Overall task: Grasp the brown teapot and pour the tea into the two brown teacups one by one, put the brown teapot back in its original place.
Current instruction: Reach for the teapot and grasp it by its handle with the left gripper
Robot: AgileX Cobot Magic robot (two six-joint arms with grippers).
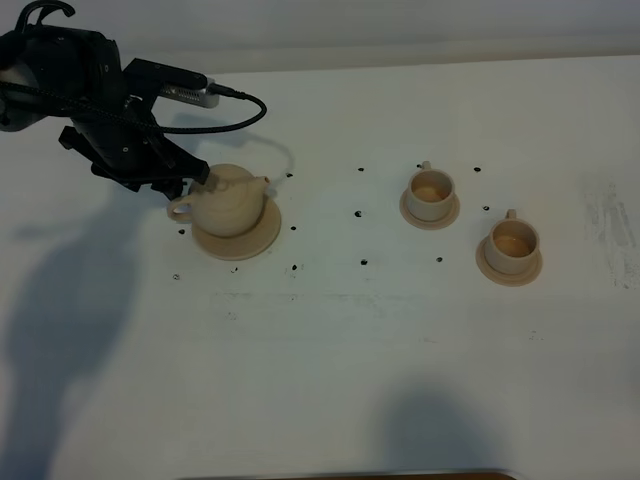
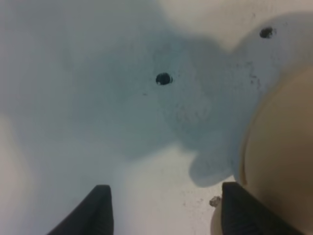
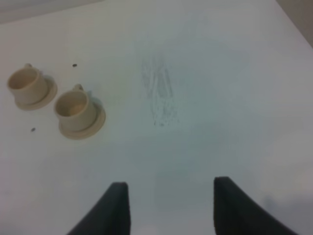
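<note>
Ceramic brown teapot (image 1: 232,200) on saucer (image 1: 265,238) | left gripper (image 2: 166,210) spread wide beside handle (image 1: 180,210) (nothing held) | right gripper (image 3: 168,205) spread, empty | likely best: straddle handle squarely, then close.

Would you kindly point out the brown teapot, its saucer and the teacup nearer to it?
brown teapot (image 1: 232,208), exterior high view, on its round body.
teapot saucer (image 1: 258,243), exterior high view, on its bare rim.
nearer teacup (image 1: 431,193), exterior high view, on the cup's opening.
</note>
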